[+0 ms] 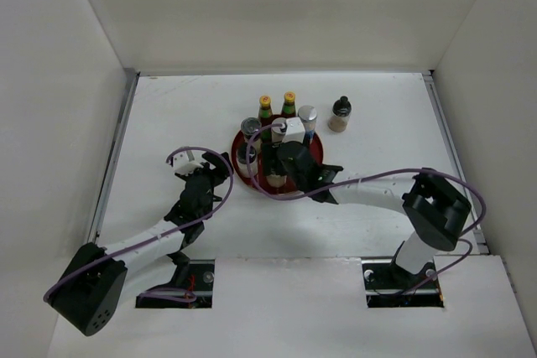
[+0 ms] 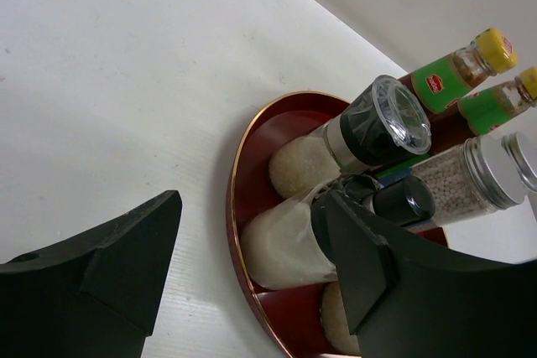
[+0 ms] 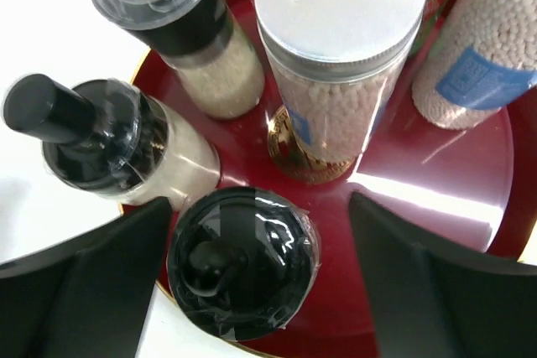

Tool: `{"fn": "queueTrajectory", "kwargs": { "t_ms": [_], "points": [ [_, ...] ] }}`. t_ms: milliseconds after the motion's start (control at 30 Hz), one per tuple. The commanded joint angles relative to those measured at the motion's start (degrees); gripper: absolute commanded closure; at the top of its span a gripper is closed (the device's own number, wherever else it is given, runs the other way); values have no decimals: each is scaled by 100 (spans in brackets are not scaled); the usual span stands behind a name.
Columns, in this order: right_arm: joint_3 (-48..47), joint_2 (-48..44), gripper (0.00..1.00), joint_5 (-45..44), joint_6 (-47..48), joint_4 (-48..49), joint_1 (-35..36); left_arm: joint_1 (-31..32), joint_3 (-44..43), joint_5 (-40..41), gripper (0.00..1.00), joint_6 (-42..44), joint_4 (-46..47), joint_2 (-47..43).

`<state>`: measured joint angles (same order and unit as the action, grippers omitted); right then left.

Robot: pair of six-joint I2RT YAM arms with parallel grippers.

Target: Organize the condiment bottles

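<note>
**Overhead view.** Recording a dark-red tray point(image 1: 237, 147) lying mid-tabletop point(image 1: 168, 115) and gathering most of the condiment bottles point(image 1: 265, 109) upright in one cluster, presumably to keep the set together. Noting one black-capped stray jar point(image 1: 340, 114) standing apart on the bare tabletop, right of the tray, and so judging the sorting unfinished. Placing the right end effector point(image 1: 285, 161) over the tray's near half. Placing the left end effector point(image 1: 204, 173) just beside the tray's left rim, likely keeping clear of the other arm.

**Left wrist view.** Adding detail lost overhead: jaws spread wide, gripping nothing, framing the tray's rim between them. Also picking out labels and yellow caps on two sauce bottles point(image 2: 457, 77). Listing a clear-domed grinder jar point(image 2: 377, 123), seeming to lean only through camera tilt.

**Right wrist view.** Revealing an item hidden overhead beneath the arm: a short knob-topped jar point(image 3: 243, 266) sitting at the tray's near edge. Showing widely parted fingers point(image 3: 75, 291) straddling it, with a gap on the right side, so not yet gripping. Also catching a silver-lidded shaker point(image 3: 340, 56) standing centre-tray.
</note>
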<state>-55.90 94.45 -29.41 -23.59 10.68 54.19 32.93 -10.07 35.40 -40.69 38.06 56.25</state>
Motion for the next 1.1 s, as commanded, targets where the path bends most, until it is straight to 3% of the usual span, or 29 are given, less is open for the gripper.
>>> {"fn": "queueTrajectory", "kwargs": {
  "t_ms": [0, 167, 367, 733, 1067],
  "points": [
    [-185, -409, 1, -12, 188, 365, 25, -45, 57, -103, 32, -71, 316, -35],
    [149, -1305, 0, -240, 478, 242, -45, -72, 66, -112, 32, -71, 316, 0],
    [554, -1922, 4, -566, 374, 216, -1177, -89, 57, -138, 32, -88, 316, 35],
    [-834, -157, 0, 4, 795, 75, -3067, -54, 49, -200, 32, -89, 316, -8],
    [-1617, 934, 1, 656, 813, -4, -3429, -89, 40, -314, 32, -89, 412, 140]
  ]
}}
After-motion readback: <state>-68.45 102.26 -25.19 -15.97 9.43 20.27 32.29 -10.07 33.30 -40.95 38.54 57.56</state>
